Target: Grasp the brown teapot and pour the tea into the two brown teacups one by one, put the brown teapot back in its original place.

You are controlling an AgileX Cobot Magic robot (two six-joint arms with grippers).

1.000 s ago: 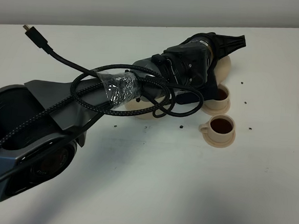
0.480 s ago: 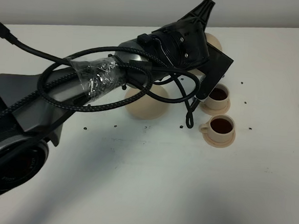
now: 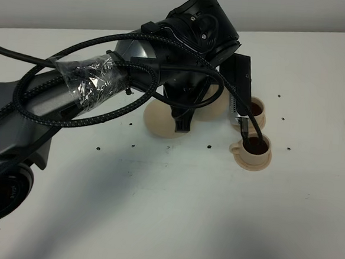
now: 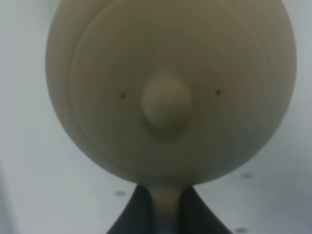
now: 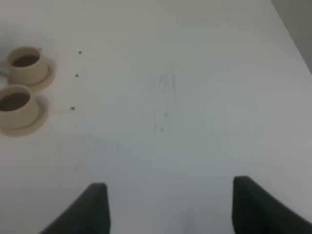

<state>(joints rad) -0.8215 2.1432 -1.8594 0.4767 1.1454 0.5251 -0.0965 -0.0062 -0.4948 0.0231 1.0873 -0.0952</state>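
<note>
While the left arm (image 3: 165, 64) reaches across the white table (image 3: 167, 212) from the left of the high view, its bulk covers most of the teapot (image 4: 170, 92), of which only a pale tan edge shows beneath the wrist there. From the left wrist camera the teapot fills the picture: a round pale tan body seen from above its lid, with the knob (image 4: 167, 101) near the middle, and its handle (image 4: 165, 207) running down between the two dark fingers of the left gripper (image 4: 165, 214), which are closed on that handle. Whether the pot is lifted clear of the table or resting on something cannot be told. Partly hidden under the arm in the high view lies a wide flat saucer (image 3: 161, 123), pale tan. Just to its right stand two small cups, each on its own little saucer: the far cup (image 3: 258, 110) is partly behind a black bracket on the arm, and the near cup (image 3: 254, 147) has its handle pointing left. Both hold dark liquid. Small dark specks dot the table around them. A braided black cable (image 3: 73, 113) loops round the arm. From the right wrist view, the right gripper (image 5: 168, 204) hangs over bare table with its two dark fingers set wide apart and nothing between them, the two cups well off to one side.
</note>
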